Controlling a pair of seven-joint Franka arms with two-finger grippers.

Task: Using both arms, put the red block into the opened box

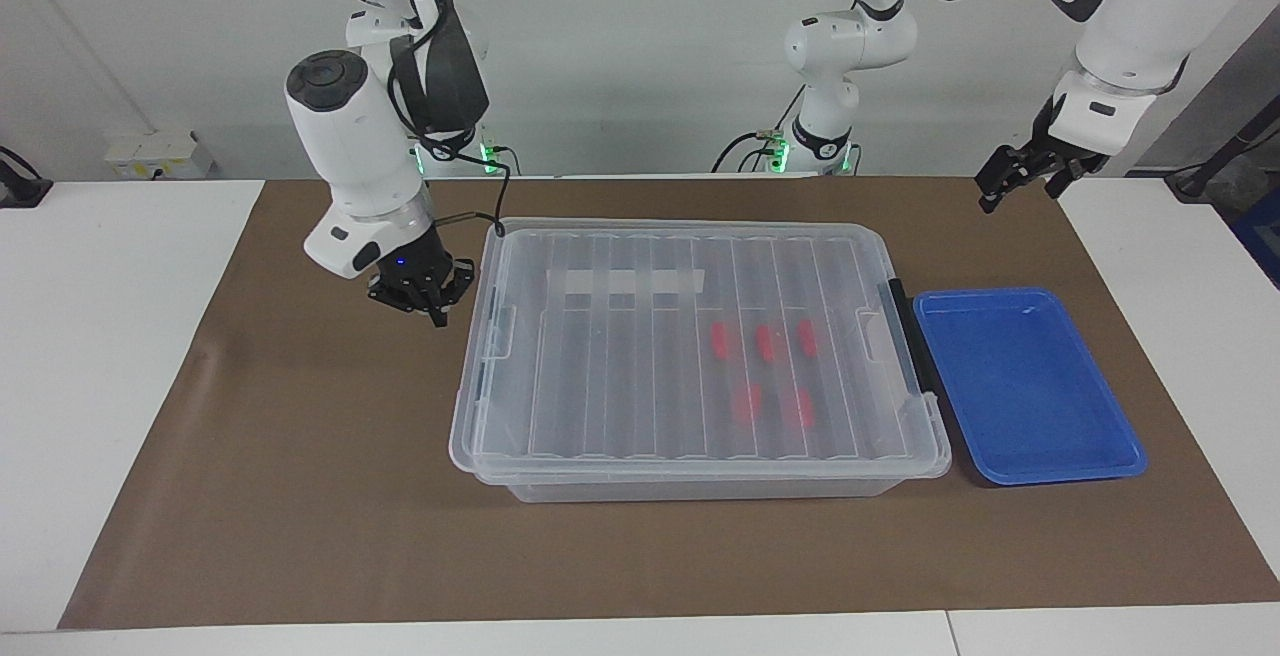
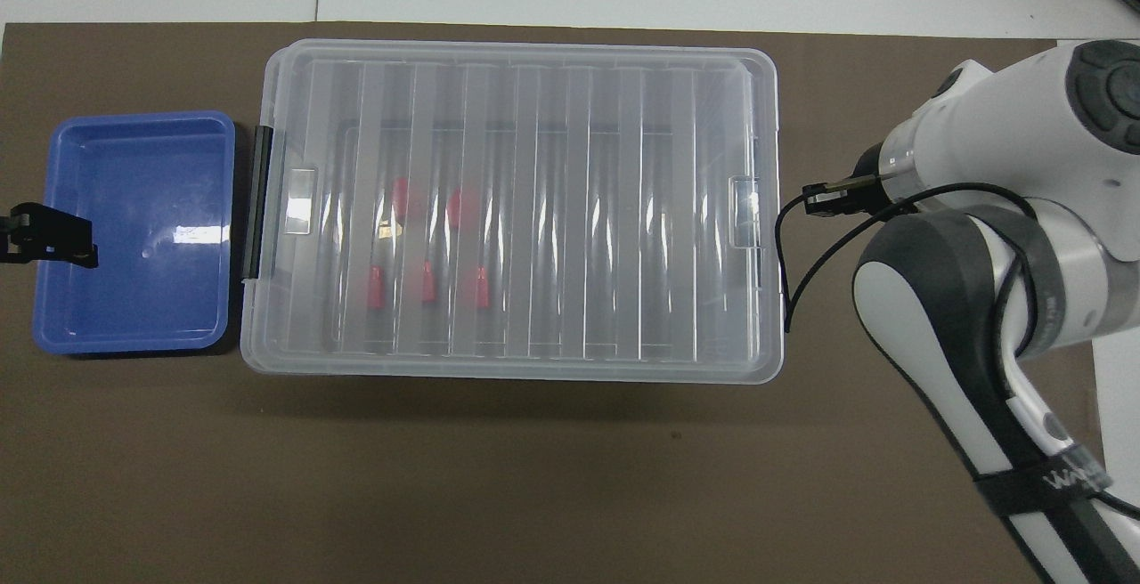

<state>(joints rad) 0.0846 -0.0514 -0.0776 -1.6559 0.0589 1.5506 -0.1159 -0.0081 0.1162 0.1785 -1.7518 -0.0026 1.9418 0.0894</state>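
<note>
Clear plastic fills the middle of your counter (image 1: 120,356): the box (image 1: 690,481) (image 2: 512,369) sits on the brown mat (image 1: 300,496) (image 2: 534,477) with its ribbed lid (image 1: 620,366) (image 2: 623,210) lying flat on top, covering it. Read the clock from overhead, with twelve pointing away from the robots.

Five red blocks (image 1: 765,341) (image 2: 427,281) lie inside the box under the lid, all in its nine o'clock half. Three sit in a row on the six o'clock side and two on the twelve o'clock side. They are apart from one another.

A black latch (image 1: 905,336) (image 2: 258,201) runs along the box's nine o'clock end. You see a white strip of glare on the lid, toward three o'clock and the robots' edge. The blue tray (image 1: 1120,461) (image 2: 134,344) sits just beside the latch, at the box's nine o'clock.

Your right claw (image 1: 435,314) hangs well above the mat at the box's three o'clock, just off that end and apart from it. Its fingertips are together and you can see nothing between them. From overhead it shows past the wrist.

Your left claw (image 1: 1010,184) (image 2: 53,235) is raised at nine o'clock, over the outer edge of the tray as seen from overhead. Its fingers stand apart with nothing in them.
</note>
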